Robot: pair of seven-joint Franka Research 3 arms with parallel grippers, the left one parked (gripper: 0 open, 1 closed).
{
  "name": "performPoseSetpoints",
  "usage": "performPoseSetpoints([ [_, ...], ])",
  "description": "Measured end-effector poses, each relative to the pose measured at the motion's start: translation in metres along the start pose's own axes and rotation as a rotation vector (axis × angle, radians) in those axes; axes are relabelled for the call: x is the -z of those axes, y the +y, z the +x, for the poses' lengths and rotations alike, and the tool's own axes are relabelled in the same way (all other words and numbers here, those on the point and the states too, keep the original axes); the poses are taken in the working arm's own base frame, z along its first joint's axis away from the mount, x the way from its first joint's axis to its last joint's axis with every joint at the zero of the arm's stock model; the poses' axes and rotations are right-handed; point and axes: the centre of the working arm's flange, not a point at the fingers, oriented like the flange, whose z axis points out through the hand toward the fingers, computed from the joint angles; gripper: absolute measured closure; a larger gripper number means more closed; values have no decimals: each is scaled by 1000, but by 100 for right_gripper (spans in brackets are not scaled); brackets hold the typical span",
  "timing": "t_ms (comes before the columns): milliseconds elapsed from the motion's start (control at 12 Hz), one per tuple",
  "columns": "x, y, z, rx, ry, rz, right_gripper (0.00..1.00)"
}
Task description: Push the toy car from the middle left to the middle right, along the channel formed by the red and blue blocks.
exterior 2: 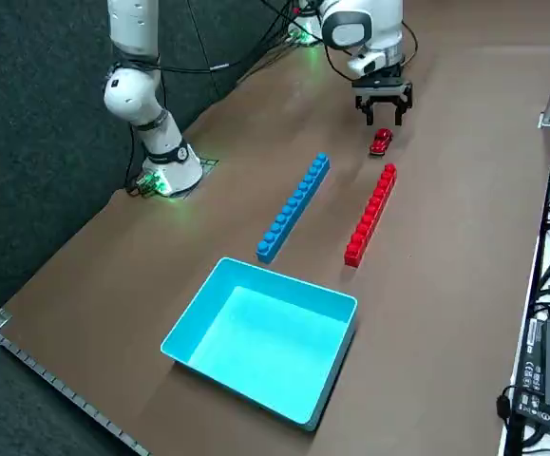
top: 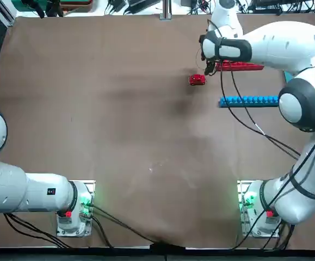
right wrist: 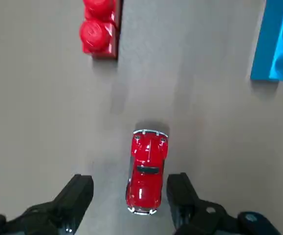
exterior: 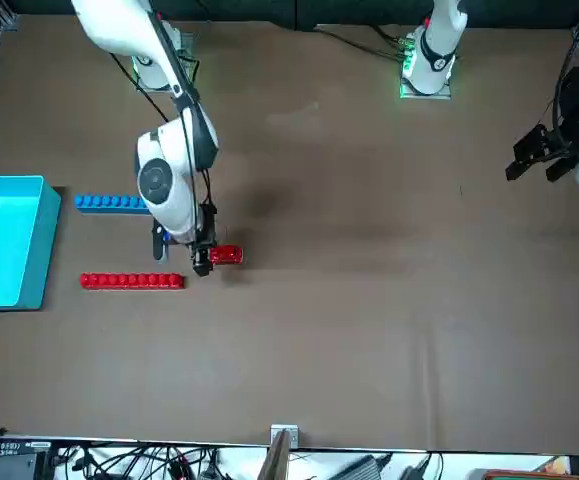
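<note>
R gripper [right wrist: 131,182] spread wide, w/ car [right wrist: 146,172] showing btwn its tips in wrist view (not gripped); car sits just left of the bars' left ends, nearer red's line than blue's; red bar [exterior 2: 371,216] far, blue bar [exterior 2: 293,208] near; bin [exterior 2: 256,347] right of both.

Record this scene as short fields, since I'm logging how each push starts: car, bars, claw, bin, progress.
car: toy car, red, just outside the channel's left end, front end toward it
channel: red bar and blue bar, roughly parallel, with a gap between
claw: right claw, open, one finger on either side of the car's rear half, neither touching it
bin: light-blue bin, past the bars' far ends from the car
progress: car not yet in the channel
</note>
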Motion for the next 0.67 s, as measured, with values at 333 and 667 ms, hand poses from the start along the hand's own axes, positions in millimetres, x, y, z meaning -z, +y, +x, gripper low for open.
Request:
performPoseSetpoints([
  [333,-26,0,-12,-28,6,-4,10],
  [667,-39,2,-17,-24,11,-12,17],
])
